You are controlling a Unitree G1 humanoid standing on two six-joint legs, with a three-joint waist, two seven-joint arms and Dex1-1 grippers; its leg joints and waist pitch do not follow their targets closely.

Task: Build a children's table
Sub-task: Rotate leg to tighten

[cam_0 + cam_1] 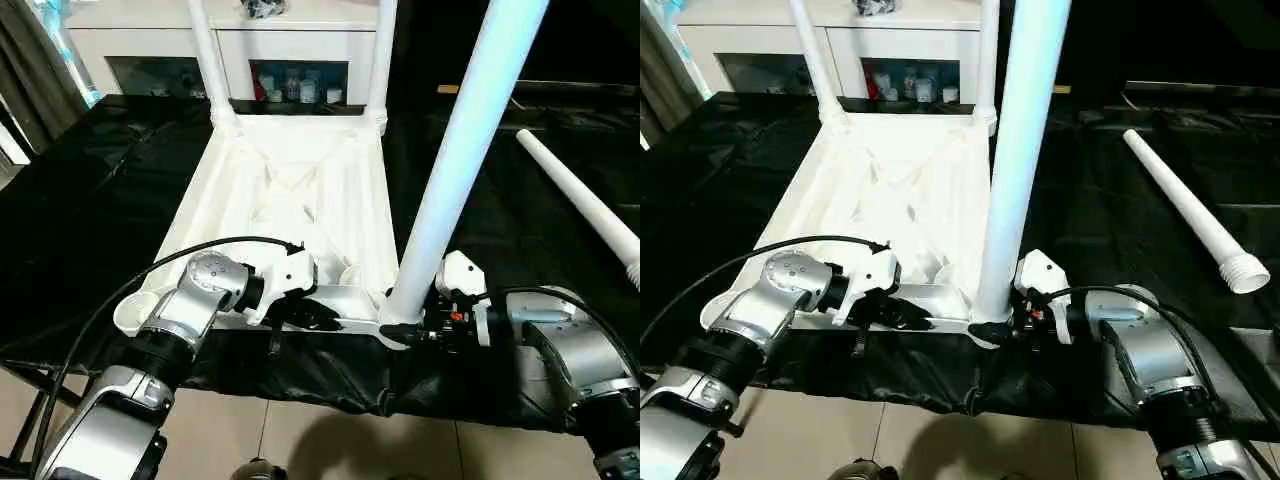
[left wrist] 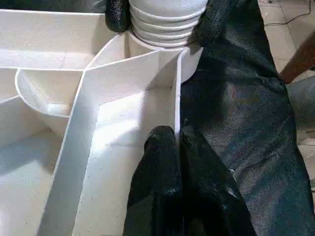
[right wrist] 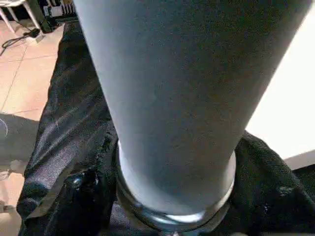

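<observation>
My left gripper (image 2: pixel 177 147) pinches the thin near rim of the ribbed white plastic tabletop (image 1: pixel 300 190), lying underside-up on black cloth (image 1: pixel 90 220). My right gripper (image 1: pixel 415 325) clamps the smooth tubular leg (image 1: pixel 455 160), upright in the near-right corner socket.

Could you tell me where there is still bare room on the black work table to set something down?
Free: the black cover left of the tabletop, and the strip between the tabletop and the loose leg. Crowded: the near edge, where both hands work.
</observation>
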